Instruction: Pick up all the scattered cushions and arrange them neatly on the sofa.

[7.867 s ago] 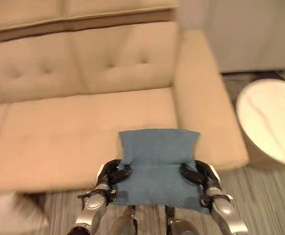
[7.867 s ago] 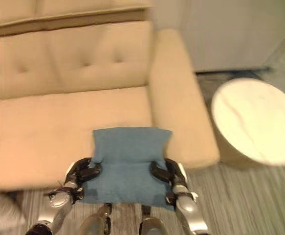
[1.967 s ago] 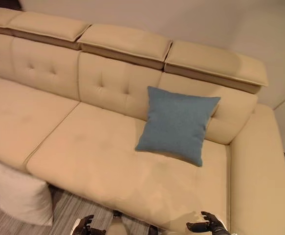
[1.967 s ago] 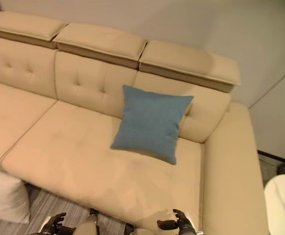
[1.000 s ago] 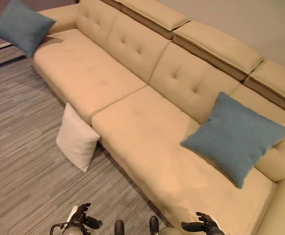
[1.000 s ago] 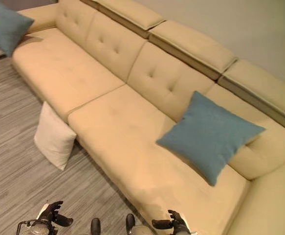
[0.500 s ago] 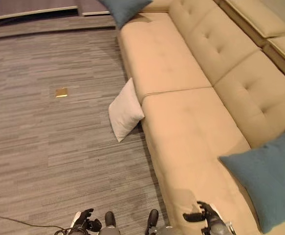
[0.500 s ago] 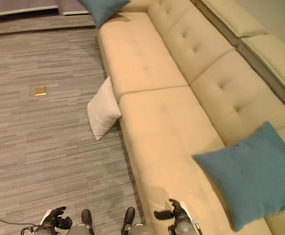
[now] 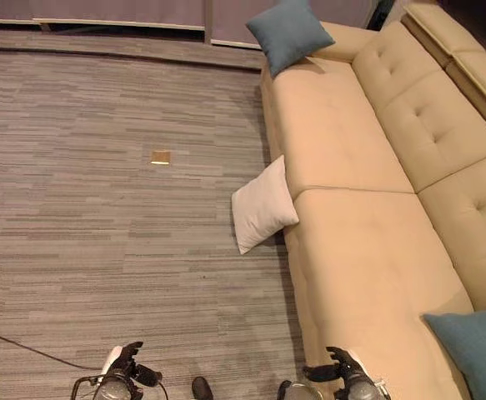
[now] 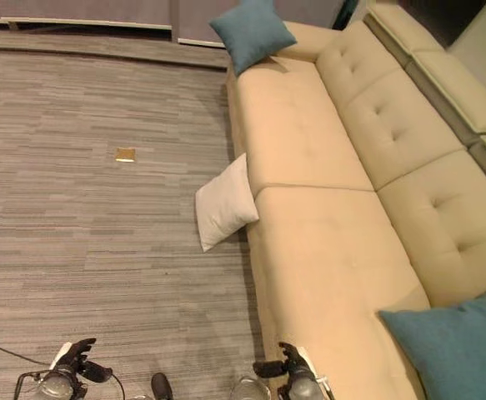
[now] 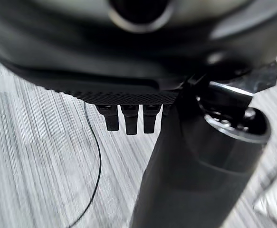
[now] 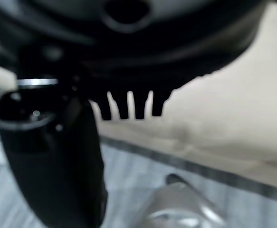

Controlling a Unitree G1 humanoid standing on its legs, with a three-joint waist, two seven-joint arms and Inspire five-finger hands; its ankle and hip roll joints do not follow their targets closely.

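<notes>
Turning toward the white cushion on the floor, leaning on the sofa | blue cushion now placed | left hand, right hand: fingers loose, holding nothing | white one looks next

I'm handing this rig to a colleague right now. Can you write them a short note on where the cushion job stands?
Left hand and right hand: both low at the robot's sides, fingers relaxed, holding nothing.
Cushions: one blue cushion lies on the near sofa seat by the backrest; a second blue cushion leans at the sofa's far armrest end; the white cushion stands on the floor, leaning against the front of the sofa.
Done: the near blue cushion is on the sofa.
Left: pick up the white cushion and set it on the seat; probably tidy the far blue one.
</notes>
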